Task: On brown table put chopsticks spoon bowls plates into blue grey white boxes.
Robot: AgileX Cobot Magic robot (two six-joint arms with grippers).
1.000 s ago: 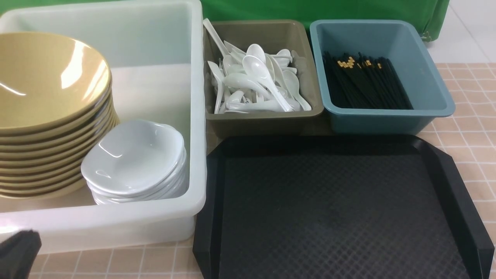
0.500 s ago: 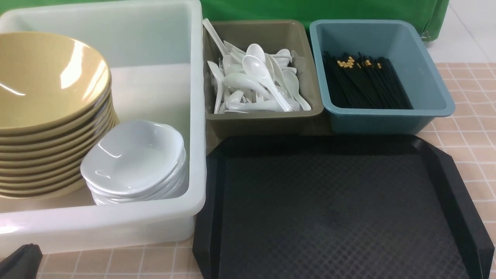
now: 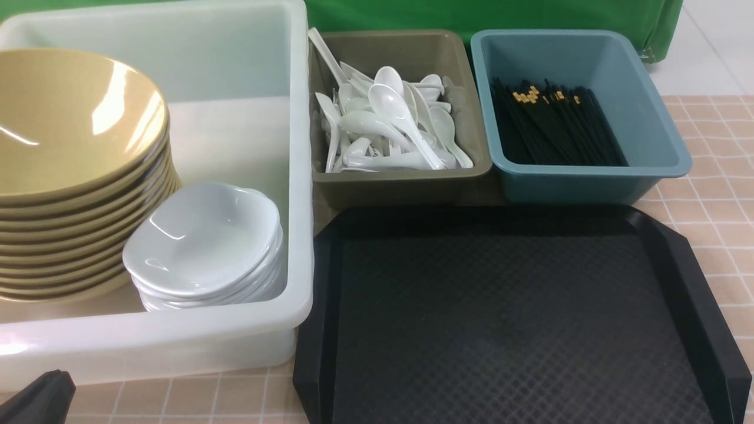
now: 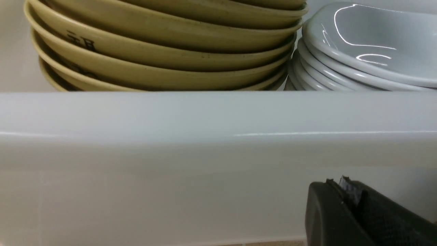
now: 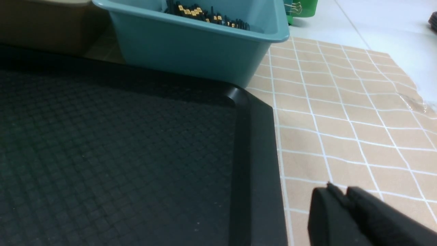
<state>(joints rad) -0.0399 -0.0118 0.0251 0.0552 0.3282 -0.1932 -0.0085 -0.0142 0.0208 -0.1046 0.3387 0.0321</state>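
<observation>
Left one beside the white box [image 3: 177, 344], both empty: left gripper [image 4: 344, 191] pressed together, right gripper [image 5: 339, 194] nearly so; retract clear of its wall.

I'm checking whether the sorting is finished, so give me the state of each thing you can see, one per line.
bowls: stacked in the white box
plates: stacked beside the bowls, same box
spoons: piled in the grey box
chopsticks: lying in the blue box
black tray: nothing on it
left gripper: shut, holding nothing
right gripper: shut, holding nothing
</observation>
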